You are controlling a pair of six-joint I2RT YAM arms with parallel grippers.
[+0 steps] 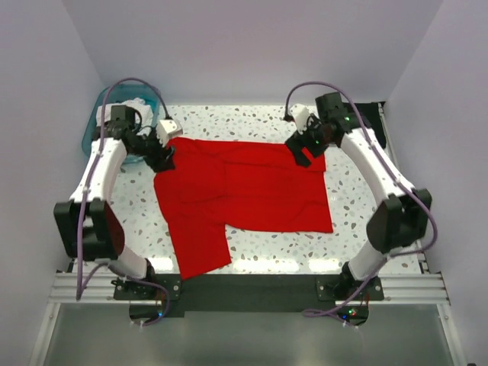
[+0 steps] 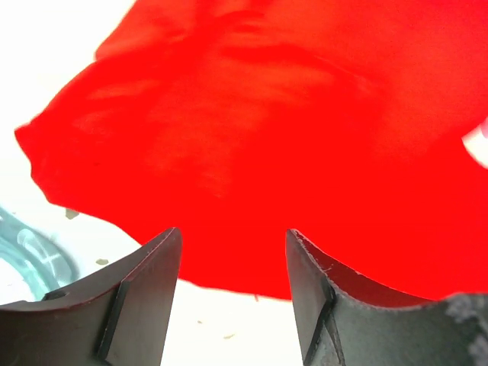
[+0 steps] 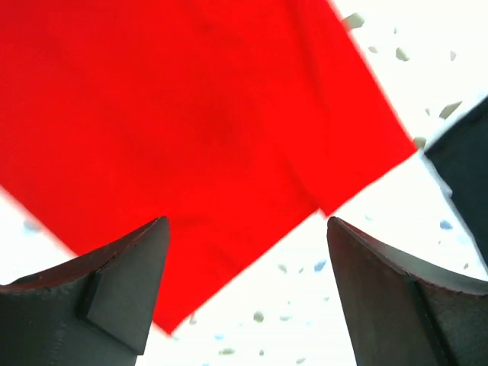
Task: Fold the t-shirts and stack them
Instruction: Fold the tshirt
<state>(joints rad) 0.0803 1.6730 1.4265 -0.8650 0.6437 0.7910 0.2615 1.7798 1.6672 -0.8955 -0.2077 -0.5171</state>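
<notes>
Top external: the red t-shirt point(image 1: 244, 187) lies flat across the middle of the table point(image 1: 229, 114), with one flap trailing toward the lower left.
Progress: early, by my judgement. The red t-shirt is at most partly folded, not yet a compact rectangle, and not stacked.
Left to do: probably more folds, then stacking with the black t-shirt point(image 1: 377, 114) at upper right.
Left gripper point(image 1: 163, 155): jaws apart and empty, at the shirt's upper-left corner.
Right gripper point(image 1: 302, 152): jaws wide apart and empty, at the upper-right corner.
Hidden: the black t-shirt is mostly behind the right arm. The white contents of the teal basin point(image 1: 93, 126) are unclear.
</notes>
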